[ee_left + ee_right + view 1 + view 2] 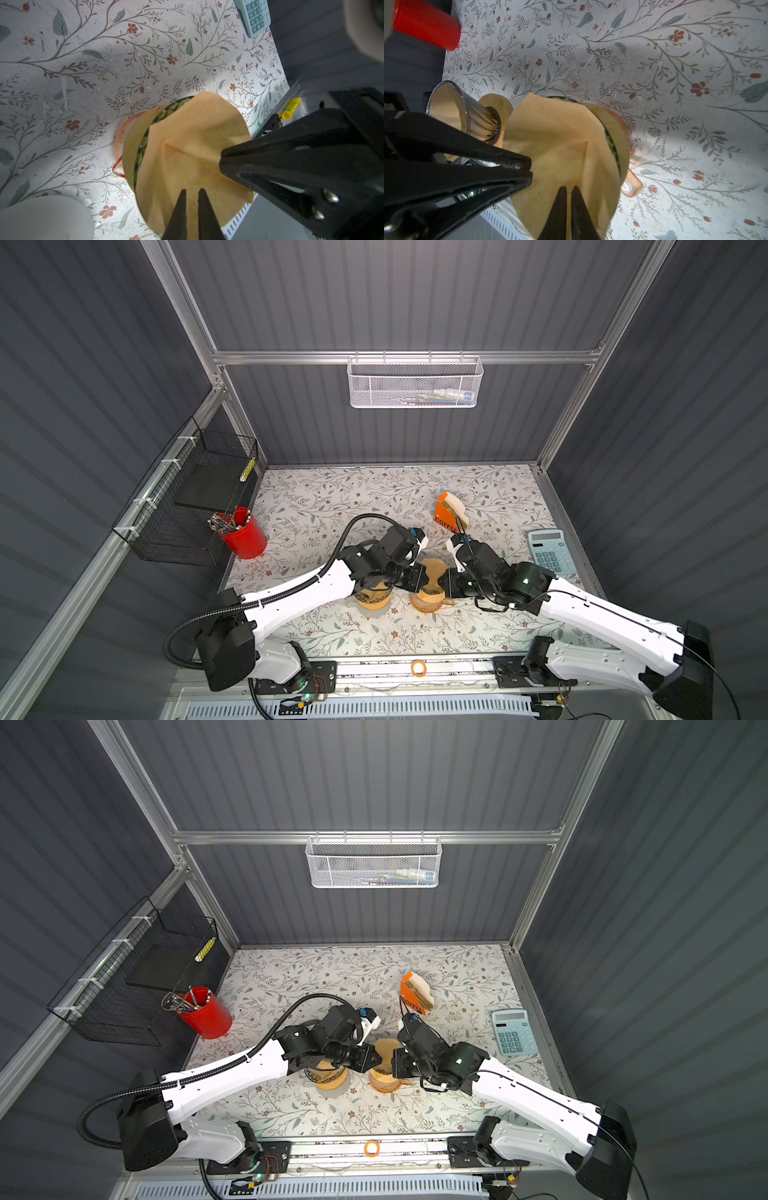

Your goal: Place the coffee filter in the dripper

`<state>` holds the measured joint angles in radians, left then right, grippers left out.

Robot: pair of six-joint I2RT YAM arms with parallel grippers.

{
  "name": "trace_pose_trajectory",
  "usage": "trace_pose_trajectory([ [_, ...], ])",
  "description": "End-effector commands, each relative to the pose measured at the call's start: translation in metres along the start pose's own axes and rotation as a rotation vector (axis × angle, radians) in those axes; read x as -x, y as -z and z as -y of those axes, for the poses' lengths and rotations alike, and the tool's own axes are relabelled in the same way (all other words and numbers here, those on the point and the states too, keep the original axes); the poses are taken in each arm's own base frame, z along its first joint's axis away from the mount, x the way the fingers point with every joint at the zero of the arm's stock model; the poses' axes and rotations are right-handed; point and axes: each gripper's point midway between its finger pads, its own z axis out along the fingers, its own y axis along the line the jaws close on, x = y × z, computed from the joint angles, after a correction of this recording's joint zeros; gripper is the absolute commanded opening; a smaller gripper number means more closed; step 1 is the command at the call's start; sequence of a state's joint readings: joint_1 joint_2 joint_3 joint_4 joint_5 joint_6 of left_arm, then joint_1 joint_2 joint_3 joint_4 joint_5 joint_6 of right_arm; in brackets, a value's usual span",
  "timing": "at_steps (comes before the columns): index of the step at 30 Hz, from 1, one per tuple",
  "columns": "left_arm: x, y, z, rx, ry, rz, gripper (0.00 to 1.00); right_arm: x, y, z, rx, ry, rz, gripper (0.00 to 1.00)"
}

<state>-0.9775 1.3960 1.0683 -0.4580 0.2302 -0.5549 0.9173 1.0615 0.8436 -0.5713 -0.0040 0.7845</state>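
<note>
On floral-print worktop (332, 497), left fingers (177, 218) and right fingers (559, 216) clamped tan paper cone filter (187, 128) over amber glass dripper (428, 603); opposing pull risked tearing.

Your left gripper (426, 575) and right gripper (441, 580) face each other nearly tip to tip, with both arms reaching inward and the wrists bent. Both sets of jaws are pinched almost together, each holding the coffee filter (193, 133) edge between its fingers (179, 212).

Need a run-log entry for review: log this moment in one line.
left gripper: shut on coffee filter | right gripper: shut on coffee filter | coffee filter: over dripper mouth, seating unclear
</note>
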Motion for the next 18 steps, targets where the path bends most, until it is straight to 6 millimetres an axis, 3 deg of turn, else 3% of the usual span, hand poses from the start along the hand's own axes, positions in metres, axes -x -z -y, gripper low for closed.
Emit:
trace_pose_trajectory([
  [1,0.001,0.008,0.001,0.007,-0.001,0.016,0.14,0.007,0.006,-0.004,0.001,0.012,0.021,0.12],
  [10,0.01,0.015,0.007,0.005,-0.021,0.035,0.14,0.026,0.034,-0.019,0.043,0.025,0.088,0.16],
  [18,0.017,0.022,0.012,0.0,-0.029,0.067,0.14,0.034,0.043,-0.018,0.03,0.029,0.124,0.19],
])
